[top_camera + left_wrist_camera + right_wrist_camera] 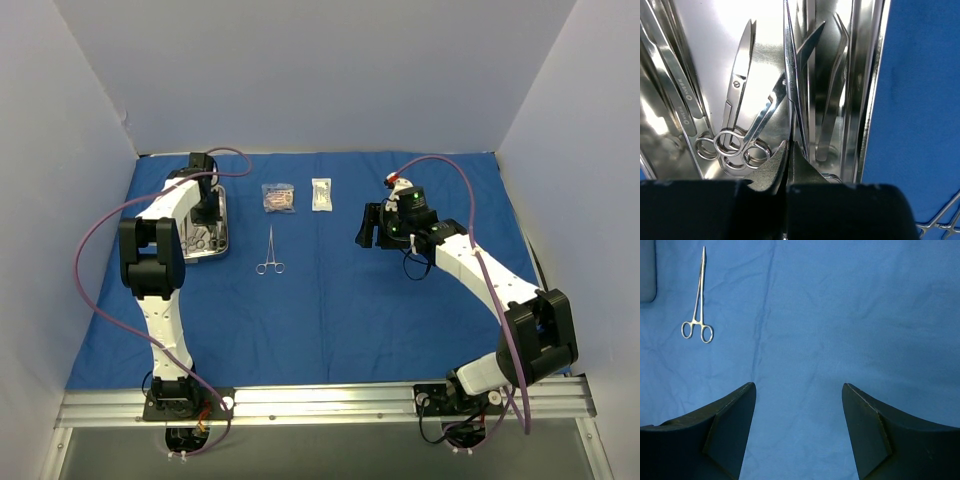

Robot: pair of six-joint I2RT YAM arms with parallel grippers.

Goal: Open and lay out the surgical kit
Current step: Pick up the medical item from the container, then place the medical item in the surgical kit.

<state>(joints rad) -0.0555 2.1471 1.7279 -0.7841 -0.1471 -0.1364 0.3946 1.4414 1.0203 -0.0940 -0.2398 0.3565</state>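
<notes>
Grip check: left fingers (795,162) were clamped on slender steel instrument (788,75) inside steel tray (867,75) at far-left of blue wrap (350,320), presumably to carry it out beside forceps (269,252) and two packets (278,197) already laid out; right fingers (368,230) hung apart, empty, over wrap.

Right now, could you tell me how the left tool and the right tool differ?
The left tool is shut, apparently pinching a thin instrument; the right tool stands open and empty. The left tool is down in the steel tray; the right tool hangs over bare blue cloth. Both are black and two-fingered.
</notes>
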